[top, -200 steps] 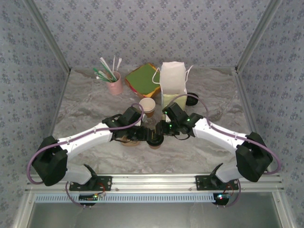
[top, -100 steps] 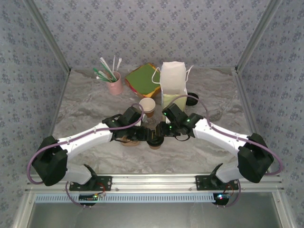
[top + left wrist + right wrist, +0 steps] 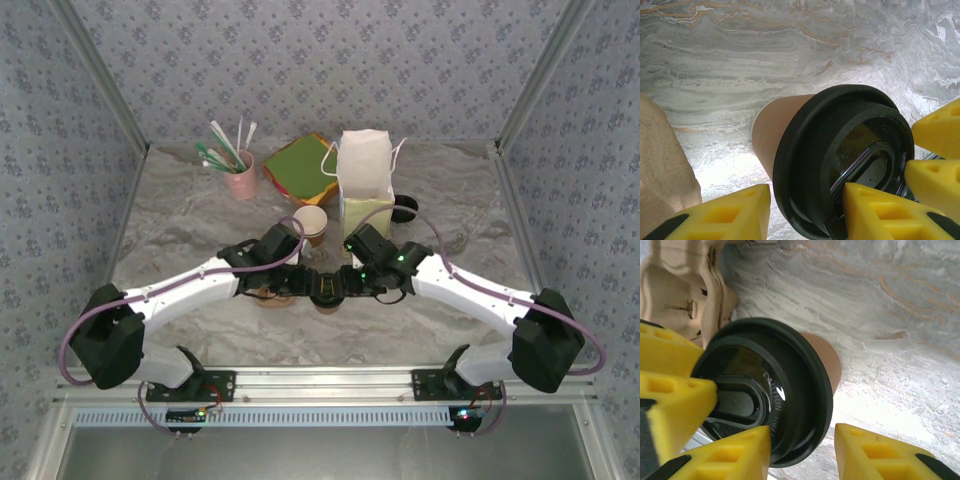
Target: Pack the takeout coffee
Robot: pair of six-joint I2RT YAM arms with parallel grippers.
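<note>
You've got a marble table point(image 3: 200, 230) w/ a white bag point(image 3: 365, 175) upright at the far centre, handles up. Stacked napkins point(image 3: 300, 165) lie just L of the bag, and a pink cup point(image 3: 241, 182) of straws stands further L. A cardboard carrier point(image 3: 680, 295) lies near the front centre. The coffee point(image 3: 325, 290) is just R of the carrier, well short of the bag, btwn both wrists, black lid on. You can't tell if its base is on the table. A lidless cup point(image 3: 311, 224) stands just behind it. A spare lid point(image 3: 405, 208) lies by the bag's R side.

L gripper point(image 3: 805, 192): jaws partway apart, astride the lid rim, one finger point(image 3: 735, 210) against the rim's outside and the other over the lid top, so it's gripping the coffee by its lid. R gripper point(image 3: 802, 432): same straddle from the other side, but w/ a sliver of gap at its outer finger point(image 3: 890, 455), so you can't tell if it's clamped
</note>
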